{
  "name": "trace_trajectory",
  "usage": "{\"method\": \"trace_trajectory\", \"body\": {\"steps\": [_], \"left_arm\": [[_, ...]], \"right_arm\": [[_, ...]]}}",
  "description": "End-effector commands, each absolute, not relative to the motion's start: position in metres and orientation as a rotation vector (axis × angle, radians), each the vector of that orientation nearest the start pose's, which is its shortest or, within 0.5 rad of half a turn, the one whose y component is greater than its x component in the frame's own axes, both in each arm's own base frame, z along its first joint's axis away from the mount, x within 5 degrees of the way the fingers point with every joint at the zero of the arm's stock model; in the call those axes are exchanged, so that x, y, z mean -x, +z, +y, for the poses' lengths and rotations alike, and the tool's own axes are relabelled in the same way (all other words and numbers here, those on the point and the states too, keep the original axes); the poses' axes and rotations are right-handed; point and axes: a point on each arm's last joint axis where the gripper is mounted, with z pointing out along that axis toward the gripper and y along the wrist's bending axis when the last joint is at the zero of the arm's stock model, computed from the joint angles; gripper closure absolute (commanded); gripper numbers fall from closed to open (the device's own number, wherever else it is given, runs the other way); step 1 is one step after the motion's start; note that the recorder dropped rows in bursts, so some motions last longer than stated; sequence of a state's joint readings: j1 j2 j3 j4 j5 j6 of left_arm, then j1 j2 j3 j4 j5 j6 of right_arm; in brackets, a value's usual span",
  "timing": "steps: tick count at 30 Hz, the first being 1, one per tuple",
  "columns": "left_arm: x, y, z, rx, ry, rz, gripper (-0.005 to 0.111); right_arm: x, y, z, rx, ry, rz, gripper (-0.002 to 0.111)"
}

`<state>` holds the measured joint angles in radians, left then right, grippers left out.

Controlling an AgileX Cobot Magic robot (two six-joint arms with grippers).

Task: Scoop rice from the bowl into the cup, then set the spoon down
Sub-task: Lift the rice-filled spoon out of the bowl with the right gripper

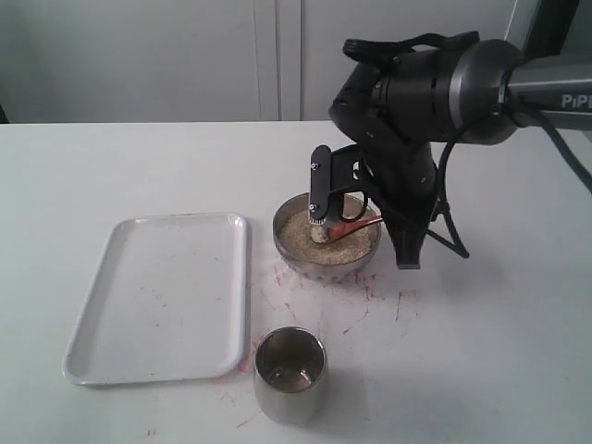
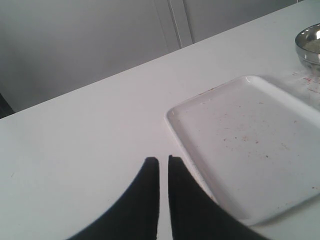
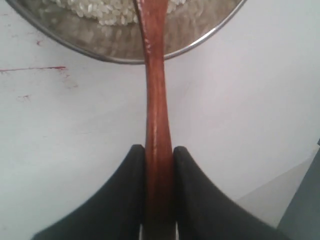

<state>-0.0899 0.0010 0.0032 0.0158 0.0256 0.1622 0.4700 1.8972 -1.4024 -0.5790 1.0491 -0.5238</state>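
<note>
The steel bowl (image 1: 326, 248) holds pale rice (image 1: 301, 236) and stands mid-table. My right gripper (image 3: 159, 150) is shut on the handle of the reddish-brown wooden spoon (image 3: 156, 90). It hovers over the table just outside the bowl's rim (image 3: 125, 59). The handle runs over the rim into the rice (image 3: 100, 10), and the spoon's round end is cut off from view. In the exterior view the spoon (image 1: 356, 225) shows at the bowl's right side under the arm. The steel cup (image 1: 290, 374) stands nearer the front. My left gripper (image 2: 163, 162) is slightly open and holds nothing.
A white tray (image 1: 162, 296) lies left of the bowl and cup, and it also shows in the left wrist view beside the left gripper's fingers (image 2: 250, 130). Red marks speckle the tabletop (image 1: 370, 305) around the bowl. The right arm (image 1: 416, 92) looms above the bowl.
</note>
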Motion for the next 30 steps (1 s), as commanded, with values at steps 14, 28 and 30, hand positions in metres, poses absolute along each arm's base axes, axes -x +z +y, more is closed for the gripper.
{"method": "trace_trajectory", "body": {"steps": [14,28,30], "left_arm": [[-0.056,0.211,-0.005,-0.196,0.062,1.491,0.092],[-0.056,0.211,-0.005,-0.196,0.062,1.491,0.092],[-0.056,0.211,-0.005,-0.196,0.062,1.491,0.092]], "right_arm": [[-0.355,0.243,0.121,1.621,-0.540,2.416,0.108],[-0.347,0.262,0.103,1.560,-0.433,2.405,0.108],[-0.343,0.260,0.102,1.575,-0.419,2.382,0.108]]}}
